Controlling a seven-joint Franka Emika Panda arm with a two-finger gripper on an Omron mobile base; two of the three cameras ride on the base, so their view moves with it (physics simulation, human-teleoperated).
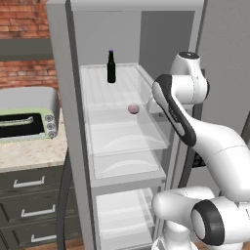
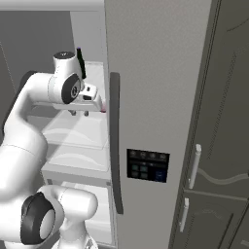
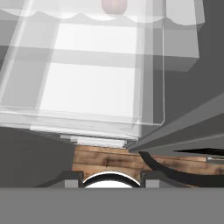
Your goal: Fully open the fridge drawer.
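The fridge drawer [image 1: 128, 139] is a wide clear bin with a curved arc on its front, and it stands pulled out past the bin below it. In the right base view my gripper [image 2: 80, 114] hangs just above the drawer [image 2: 78, 132], near its right side. The hand view looks down into the drawer [image 3: 87, 87]. My fingertips [image 3: 72, 179] sit wide apart there, open, with nothing between them and touching nothing.
A dark bottle [image 1: 111, 67] stands on the ribbed shelf and a reddish round fruit [image 1: 133, 108] lies at its front edge. A second clear bin [image 1: 129, 168] sits below. The closed fridge door [image 2: 146, 97] is close on the right. A toaster oven [image 1: 29, 119] rests on the counter to the left.
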